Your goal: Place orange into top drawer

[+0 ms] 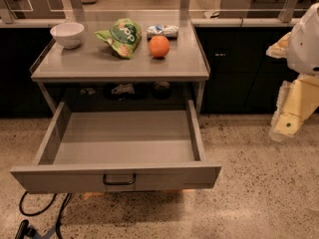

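The orange (159,46) sits on the grey table top (119,66), right of centre, between a green snack bag (120,37) and the table's right edge. The top drawer (122,143) is pulled out wide below the table top, its inside bare, with the dark bail handle (119,179) at the centre of its front panel. My gripper (287,125) hangs at the right edge of the view, over the floor. It is well to the right of the drawer and higher than the orange, and holds nothing that I can see.
A white bowl (67,34) stands at the table's back left. A white and blue packet (162,31) lies behind the orange. Dark cabinets (239,68) flank the table. Black cables (40,215) lie on the speckled floor at the lower left.
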Tool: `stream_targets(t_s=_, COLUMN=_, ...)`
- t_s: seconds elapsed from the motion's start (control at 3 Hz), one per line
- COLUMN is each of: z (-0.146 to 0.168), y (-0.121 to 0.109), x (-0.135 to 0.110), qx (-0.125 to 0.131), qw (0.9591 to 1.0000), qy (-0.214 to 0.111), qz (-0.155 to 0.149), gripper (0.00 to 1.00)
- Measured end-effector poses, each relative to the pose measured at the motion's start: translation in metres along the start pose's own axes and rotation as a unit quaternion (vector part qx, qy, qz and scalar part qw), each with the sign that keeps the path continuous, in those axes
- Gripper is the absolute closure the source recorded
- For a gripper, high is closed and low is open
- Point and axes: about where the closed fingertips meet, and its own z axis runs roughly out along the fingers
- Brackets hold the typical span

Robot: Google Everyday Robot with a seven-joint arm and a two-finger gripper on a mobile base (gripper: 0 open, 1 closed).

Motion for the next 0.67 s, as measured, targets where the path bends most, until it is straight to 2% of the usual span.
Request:
stream_targets(t_s=0.33, z=0.0, y=0.0, x=0.0, qx=0.0, qw=1.0, qy=0.0, qz=0.0, gripper=0.0)
stream_targets(t_s=0.67, z=0.014, y=-0.029, x=-0.008, qx=0.008, qw=0.9999, qy=-0.014, qz=0.001, gripper=0.0)
